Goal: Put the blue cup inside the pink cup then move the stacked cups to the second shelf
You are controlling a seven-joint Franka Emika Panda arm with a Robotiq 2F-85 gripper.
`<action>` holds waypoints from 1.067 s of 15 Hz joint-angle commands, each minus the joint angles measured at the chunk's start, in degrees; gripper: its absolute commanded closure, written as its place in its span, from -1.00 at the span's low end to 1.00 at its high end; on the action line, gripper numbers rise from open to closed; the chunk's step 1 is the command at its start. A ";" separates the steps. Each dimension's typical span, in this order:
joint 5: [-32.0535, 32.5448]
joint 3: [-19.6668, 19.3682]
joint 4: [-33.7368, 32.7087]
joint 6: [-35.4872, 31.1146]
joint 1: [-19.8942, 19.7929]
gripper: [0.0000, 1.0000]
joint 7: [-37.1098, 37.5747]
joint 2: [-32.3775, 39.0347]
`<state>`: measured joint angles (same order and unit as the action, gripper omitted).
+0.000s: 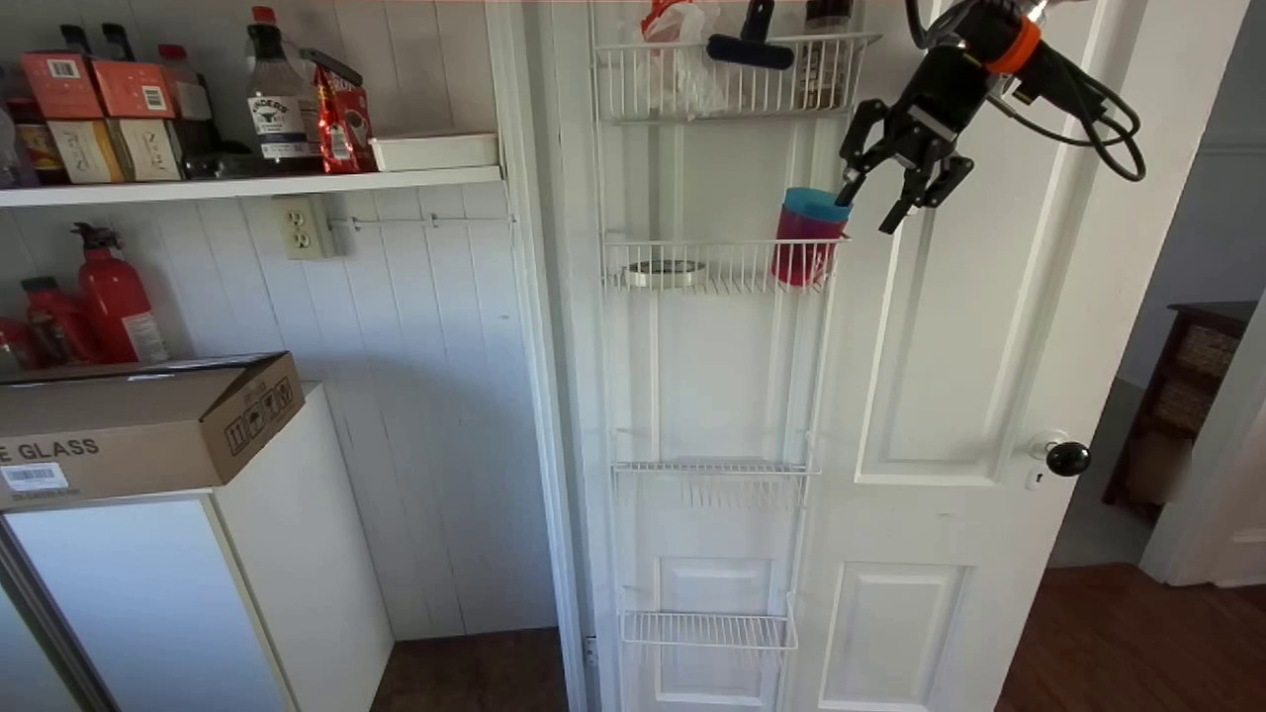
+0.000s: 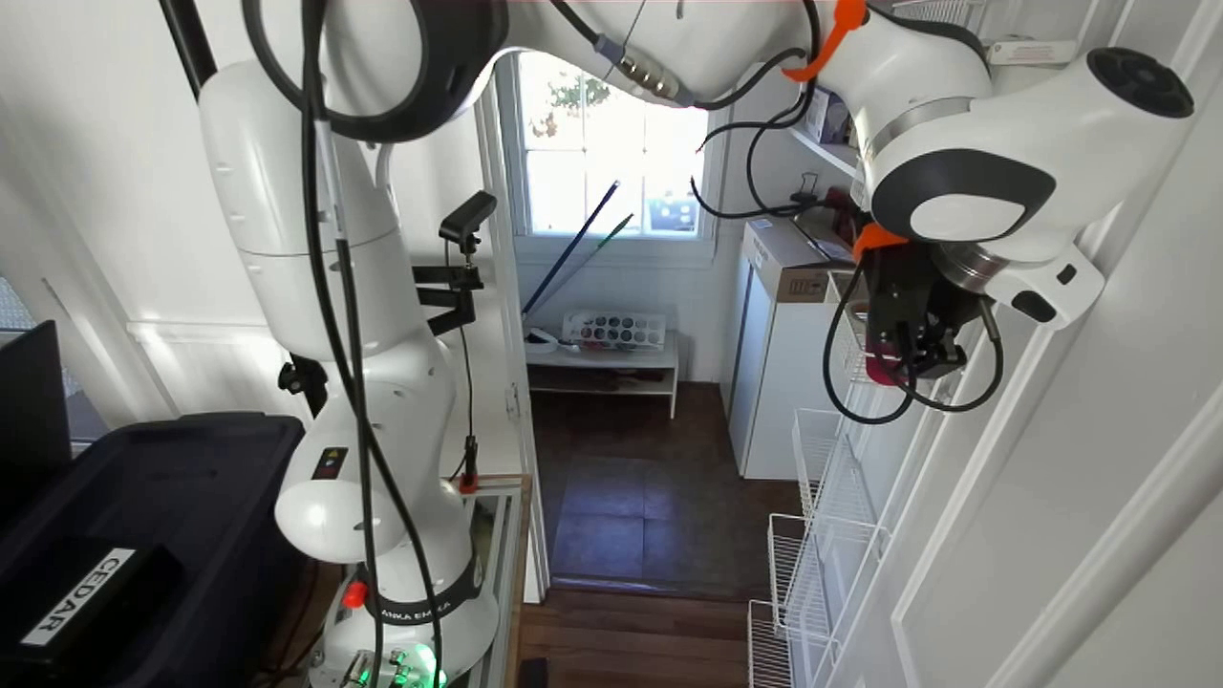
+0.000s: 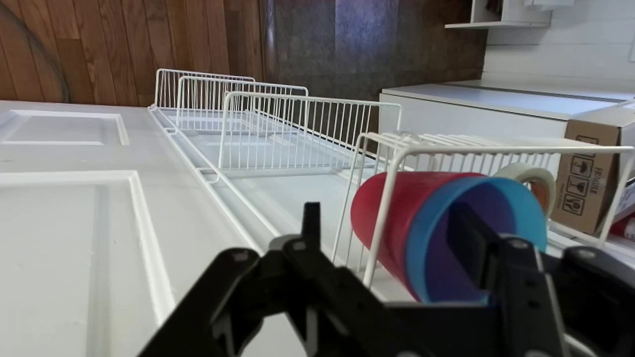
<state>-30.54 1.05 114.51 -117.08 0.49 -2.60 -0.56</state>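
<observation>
The pincer [image 1: 864, 215] has its jaws spread well apart; in the wrist view one finger [image 3: 474, 243] crosses the mouth of the blue cup [image 1: 813, 205], while the other stands out in front of the door [image 1: 920, 519] — can't tell if that first finger touches the cup; blue's nested in the pink cup [image 1: 801, 257], just its rim end poking out; the stack sits right beside the pincer and a bit lower, leaning slightly, mouth up, in the second shelf [image 3: 516, 149], so yeah, both cups are on the correct tier; the tape [image 3: 518, 172] shares that shelf, farther from the pincer than the stack; higher up than the pincer there's another shelf [image 1: 841, 38] with a bag [image 1: 682, 84] in it; more wire shelves [image 3: 312, 99] run down below the pincer; the knob [image 1: 1068, 459] is lower than the pincer, off to its right in an exterior view; the box [image 1: 104, 425] is well off to the left there, lower too — and the arm [image 2: 1051, 143] comes in from above the pincer.
</observation>
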 commanded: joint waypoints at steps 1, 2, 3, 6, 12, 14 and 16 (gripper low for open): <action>1.30 -0.06 -0.61 -0.64 0.19 -0.96 1.23 -0.07; 0.76 -0.05 -0.50 -1.00 0.20 -1.00 1.15 -0.23; 0.46 -0.02 -0.33 -1.50 0.24 -1.00 1.10 -0.40; 0.32 0.03 0.13 -2.89 0.28 -1.00 1.19 -0.88; -2.36 -0.17 4.04 -7.14 0.18 -1.00 4.57 -4.97; -1.62 -0.58 5.73 -7.90 -0.11 -1.00 8.15 -6.80; -0.69 -1.08 6.93 -7.33 -0.53 -1.00 11.36 -8.40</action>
<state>-31.29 0.50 117.32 -123.61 0.36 4.13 -4.44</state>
